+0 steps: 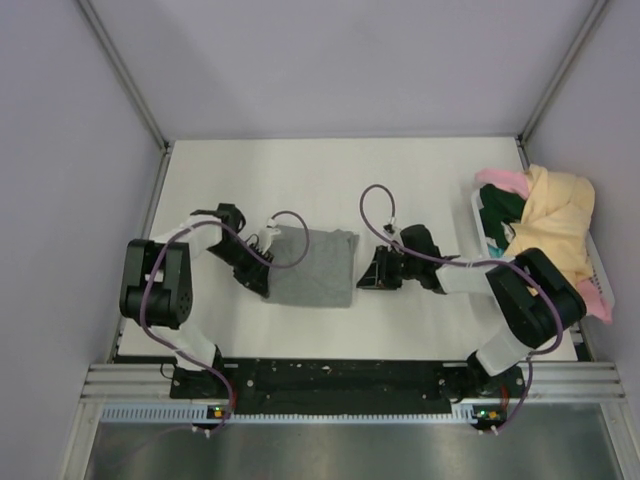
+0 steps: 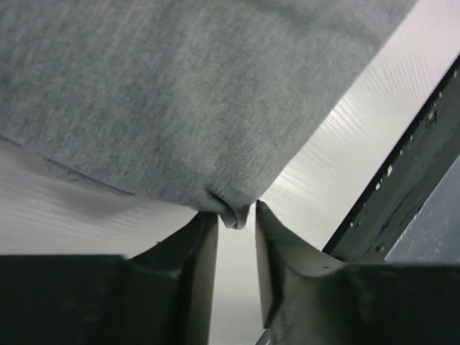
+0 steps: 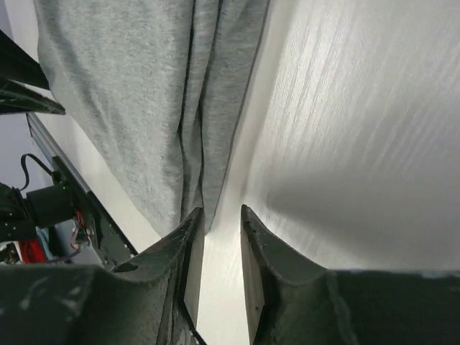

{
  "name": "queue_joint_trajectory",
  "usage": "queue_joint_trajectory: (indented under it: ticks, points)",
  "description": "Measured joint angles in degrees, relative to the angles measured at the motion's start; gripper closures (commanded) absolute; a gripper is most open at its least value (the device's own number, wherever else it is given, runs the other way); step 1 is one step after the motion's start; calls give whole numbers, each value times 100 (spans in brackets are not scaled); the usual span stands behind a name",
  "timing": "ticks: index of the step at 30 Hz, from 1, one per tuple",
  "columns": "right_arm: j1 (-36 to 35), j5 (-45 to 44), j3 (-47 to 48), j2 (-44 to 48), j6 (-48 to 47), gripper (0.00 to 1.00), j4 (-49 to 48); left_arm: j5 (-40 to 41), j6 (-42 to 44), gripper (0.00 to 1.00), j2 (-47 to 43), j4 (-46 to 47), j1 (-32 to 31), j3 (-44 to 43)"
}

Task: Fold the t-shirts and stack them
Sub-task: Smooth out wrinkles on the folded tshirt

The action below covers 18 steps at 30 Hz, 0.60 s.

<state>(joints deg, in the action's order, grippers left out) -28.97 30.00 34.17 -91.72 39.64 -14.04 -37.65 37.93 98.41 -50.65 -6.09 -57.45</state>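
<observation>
The heather grey t-shirt (image 1: pixel 312 265) lies folded into a rectangle on the white table. My left gripper (image 1: pixel 263 272) is at its left edge. In the left wrist view the gripper (image 2: pixel 234 212) is open, and a small bunched corner of the grey t-shirt (image 2: pixel 187 100) sits between the fingertips, not pinched. My right gripper (image 1: pixel 366 272) is just off the shirt's right edge. In the right wrist view it (image 3: pixel 221 210) is open and empty, with the folded edge of the grey t-shirt (image 3: pixel 144 93) beside its left fingertip. The yellow (image 1: pixel 560 220), pink (image 1: pixel 500 180) and dark green (image 1: pixel 505 212) t-shirts lie heaped at the right.
The heap of shirts hangs over the table's right edge (image 1: pixel 585 300). Grey walls with metal posts (image 1: pixel 125 75) close in the back and sides. The black rail (image 1: pixel 330 375) with the arm bases runs along the near edge.
</observation>
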Motion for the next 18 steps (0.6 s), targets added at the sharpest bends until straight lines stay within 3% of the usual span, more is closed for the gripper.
queue_joint_trajectory:
  ticks: [5,9,13,18]
  points:
    - [-13,-162,9,417,-190,61,555,-116,555,50,-345,-809,170,-35]
    - [17,-426,833,466,-586,60,1154,-240,560,48,-365,-1067,334,-686]
    - [103,-726,1910,85,-807,53,1198,-289,-9,46,-308,-511,407,-1274]
    - [142,-914,2859,-957,-918,52,1244,-197,-857,42,361,393,411,-1867]
